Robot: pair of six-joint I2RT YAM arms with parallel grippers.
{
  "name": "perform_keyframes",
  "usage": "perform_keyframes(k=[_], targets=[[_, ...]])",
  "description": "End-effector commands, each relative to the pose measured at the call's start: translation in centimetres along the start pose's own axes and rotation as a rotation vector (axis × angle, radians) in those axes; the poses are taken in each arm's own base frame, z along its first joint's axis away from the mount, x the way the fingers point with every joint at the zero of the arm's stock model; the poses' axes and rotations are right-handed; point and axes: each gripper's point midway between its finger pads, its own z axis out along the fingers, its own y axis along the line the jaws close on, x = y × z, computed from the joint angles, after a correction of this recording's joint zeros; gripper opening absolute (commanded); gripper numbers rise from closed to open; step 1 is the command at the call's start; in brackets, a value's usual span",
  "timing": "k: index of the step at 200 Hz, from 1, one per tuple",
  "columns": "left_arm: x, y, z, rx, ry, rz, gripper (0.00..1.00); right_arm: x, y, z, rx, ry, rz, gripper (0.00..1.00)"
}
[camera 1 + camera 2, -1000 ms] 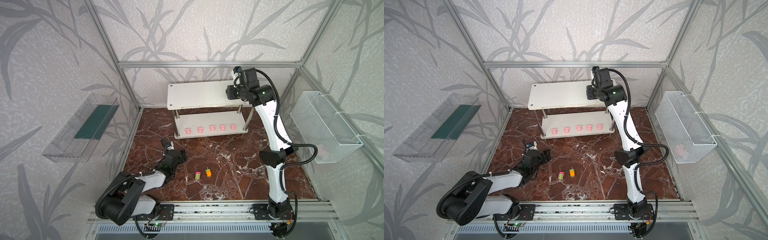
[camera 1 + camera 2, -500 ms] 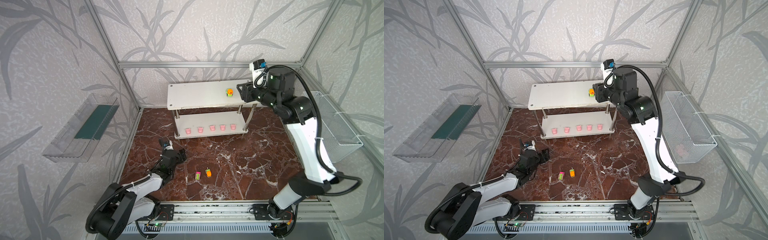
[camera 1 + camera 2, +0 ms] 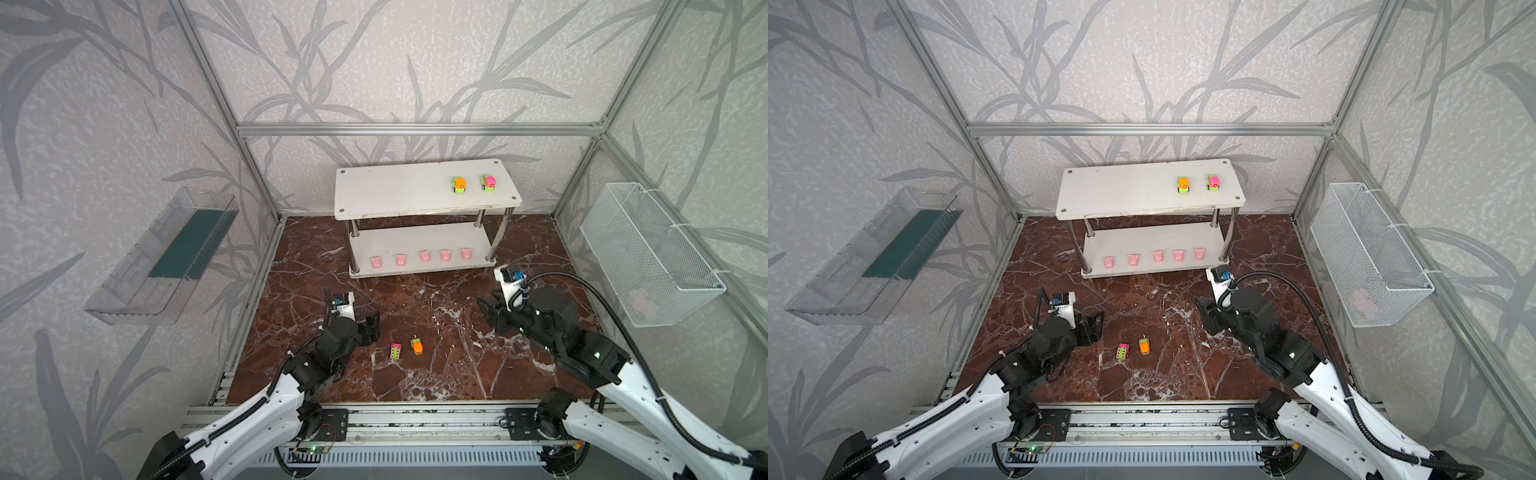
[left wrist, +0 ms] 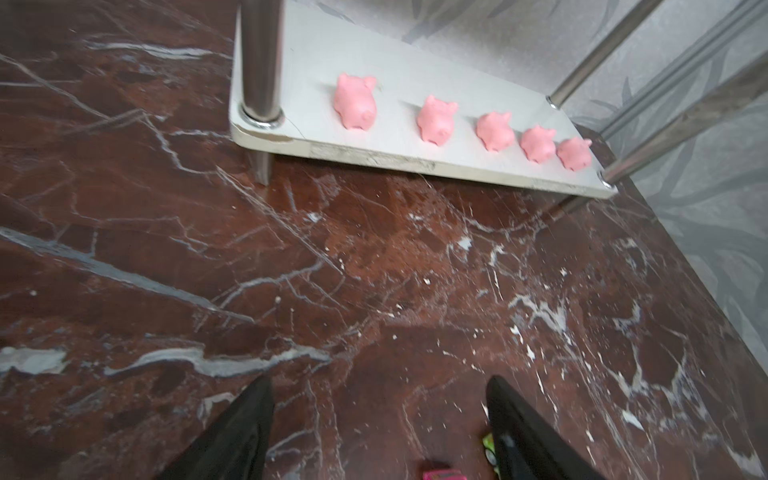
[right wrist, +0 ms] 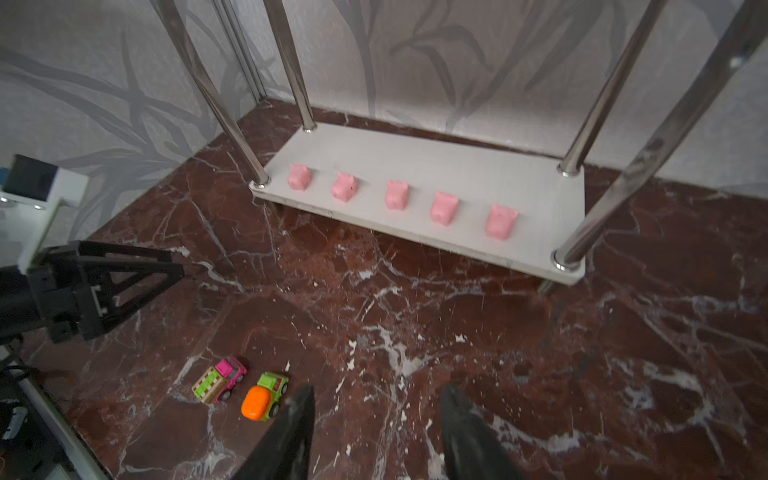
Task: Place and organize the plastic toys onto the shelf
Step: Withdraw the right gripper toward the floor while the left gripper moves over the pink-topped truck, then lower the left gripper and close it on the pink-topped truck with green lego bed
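Dark red marble floor [image 3: 436, 374] lay under a white shelf [image 3: 395, 199] by the back wall. Five pink pigs [image 3: 424, 255] stood in a row on its bottom board. An orange-top car [image 3: 459, 185] and a pink-top car [image 3: 488, 182] sat on its top board, near the right end. A pink truck [image 3: 395, 351] and an orange truck [image 3: 417, 345] lay on the floor between the arms. The left gripper [image 4: 378, 415] was spread wide and empty, near the trucks. The right gripper [image 5: 376, 419] had its fingers apart and held nothing.

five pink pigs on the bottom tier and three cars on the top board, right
No: the top board holds two cars, not three, as both top views show. Five pink pigs on the bottom tier is right.
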Motion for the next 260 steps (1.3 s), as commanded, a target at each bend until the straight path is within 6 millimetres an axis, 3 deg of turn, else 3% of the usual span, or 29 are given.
perform_keyframes(k=[1,43,126,260], targets=[[2.3,0.4,-0.3,-0.051,0.082,0.040,0.79,1.2,-0.6,-0.3,0.005,-0.039,0.142,0.50],[5.0,-2.2,-0.3,-0.020,0.154,0.122,0.79,4.3,-0.8,1.3,-0.001,-0.004,0.195,0.49],[8.2,-5.3,0.2,0.013,0.232,0.193,0.78,5.5,-0.3,3.6,-0.015,0.039,0.188,0.49],[10.5,-5.2,1.6,-0.047,0.317,0.220,0.62,7.3,-1.0,4.3,0.020,0.068,0.171,0.49]])
